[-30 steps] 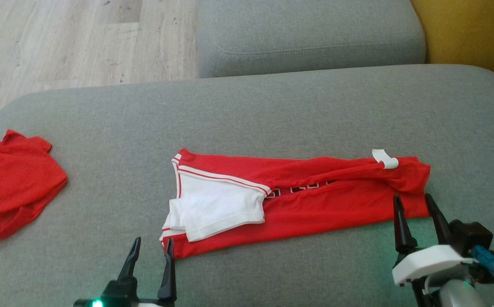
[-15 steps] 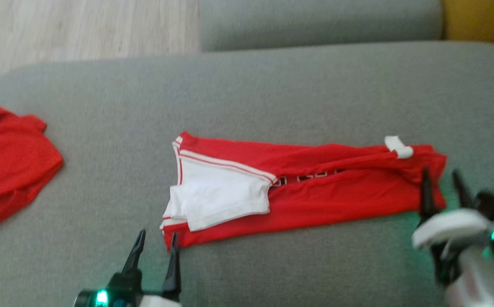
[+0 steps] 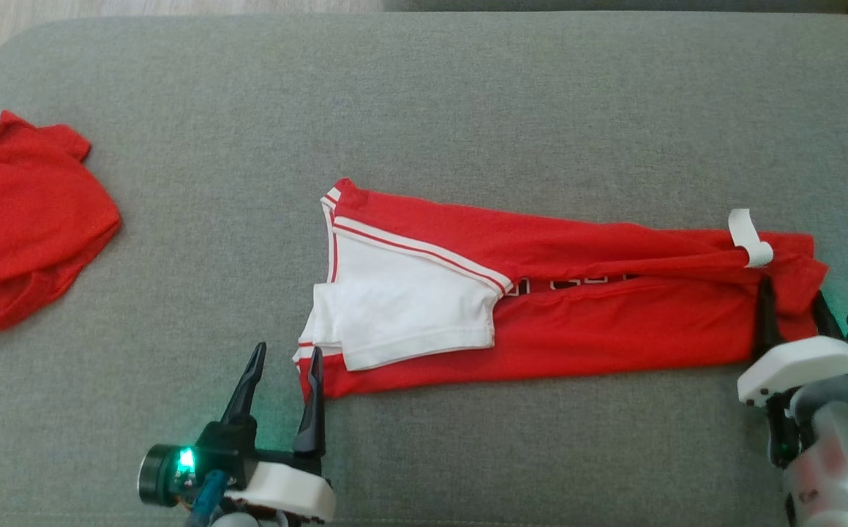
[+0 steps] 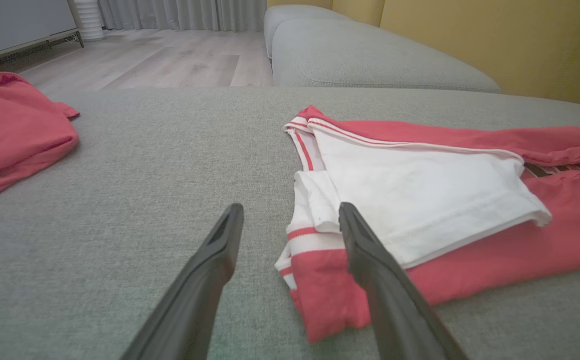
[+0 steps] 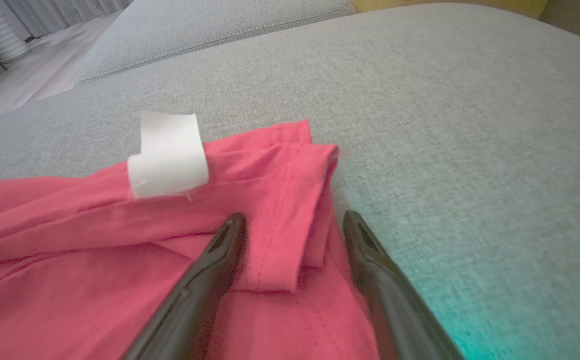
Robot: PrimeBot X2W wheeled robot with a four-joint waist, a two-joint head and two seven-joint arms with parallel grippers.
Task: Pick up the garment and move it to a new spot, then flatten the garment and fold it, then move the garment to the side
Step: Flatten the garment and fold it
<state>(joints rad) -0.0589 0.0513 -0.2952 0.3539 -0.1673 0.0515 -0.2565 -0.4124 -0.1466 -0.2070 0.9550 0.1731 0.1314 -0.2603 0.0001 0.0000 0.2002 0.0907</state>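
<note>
garment [image 3: 577,315] lies folded lengthwise mid sofa cushion [image 3: 467,95]. left pincer [image 3: 287,350] open at its near-left corner, right pincer [image 3: 791,290] open astride its right end. Risk: jaws catch only top layer, fold peels open on lift; uneven grabs skew it.

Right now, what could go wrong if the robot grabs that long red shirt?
1. The left tool stands open at the stacked corner of the red garment. It might pinch just one layer, so the white flap could flop loose.
2. The right tool stands open over a bunched hem. A grip on that fold alone could slip or pull the folds apart.
</note>
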